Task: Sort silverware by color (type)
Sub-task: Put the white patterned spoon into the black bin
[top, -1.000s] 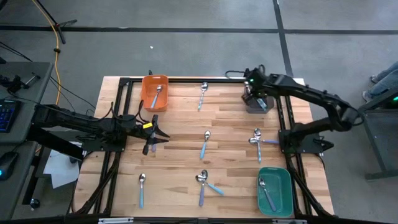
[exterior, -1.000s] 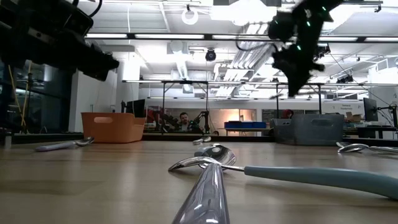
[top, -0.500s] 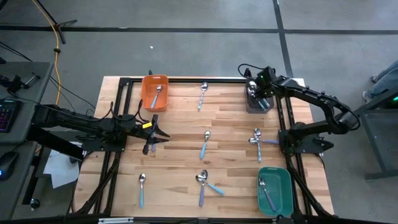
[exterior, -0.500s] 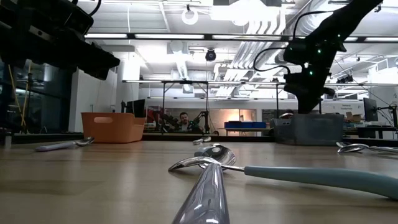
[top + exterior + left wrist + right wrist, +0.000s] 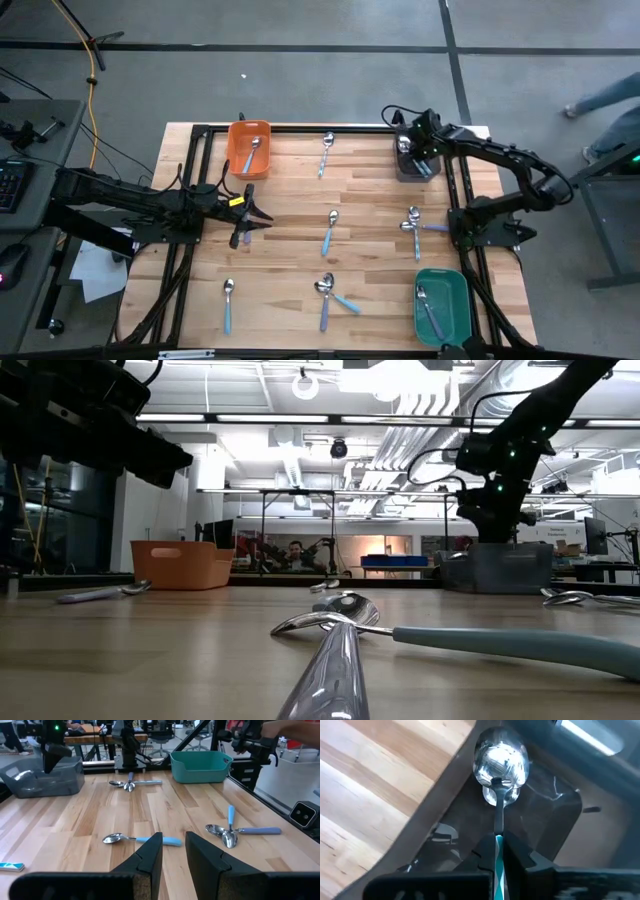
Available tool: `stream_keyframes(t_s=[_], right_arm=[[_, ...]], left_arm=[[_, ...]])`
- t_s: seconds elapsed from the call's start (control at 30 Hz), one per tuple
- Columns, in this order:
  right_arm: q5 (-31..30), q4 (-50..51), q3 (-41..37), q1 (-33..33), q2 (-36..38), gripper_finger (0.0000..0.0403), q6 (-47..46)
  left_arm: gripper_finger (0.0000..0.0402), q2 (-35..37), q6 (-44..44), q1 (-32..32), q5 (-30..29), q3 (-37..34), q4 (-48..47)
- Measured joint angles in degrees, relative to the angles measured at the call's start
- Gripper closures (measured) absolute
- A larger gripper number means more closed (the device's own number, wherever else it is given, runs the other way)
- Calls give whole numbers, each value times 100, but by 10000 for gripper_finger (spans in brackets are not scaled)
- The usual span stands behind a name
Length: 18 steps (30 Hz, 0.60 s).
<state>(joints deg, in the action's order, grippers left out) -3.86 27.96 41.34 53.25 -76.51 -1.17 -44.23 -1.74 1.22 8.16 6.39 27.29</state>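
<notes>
Right gripper (image 5: 496, 851) has descended, now pinching teal spoon (image 5: 500, 765) inside grey bin (image 5: 413, 166), upper right; left gripper (image 5: 249, 217) is idling part-open, empty.

Grey floor (image 5: 300, 80) w/ dark seams, ceiling striplights (image 5: 300, 420), desks behind

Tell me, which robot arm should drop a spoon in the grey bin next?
Right. The right gripper already holds a teal-handled spoon inside the grey bin. The left gripper hovers far off, holding nothing.

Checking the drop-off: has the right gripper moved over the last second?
Yes. The right gripper, jaws shut on a teal-handled spoon, shifted toward the table's right side and came down onto the grey bin.
</notes>
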Motion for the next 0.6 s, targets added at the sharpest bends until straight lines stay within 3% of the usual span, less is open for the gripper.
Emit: stream_keyframes(t_s=[0.37,0.6], right_arm=[[-37,-133,0,-4,-533,401,-48],[-41,334,251,-4,-529,348,-20]], left_arm=[[326,0,0,0,0,0,0],[326,0,165,0,-395,0,-8]])
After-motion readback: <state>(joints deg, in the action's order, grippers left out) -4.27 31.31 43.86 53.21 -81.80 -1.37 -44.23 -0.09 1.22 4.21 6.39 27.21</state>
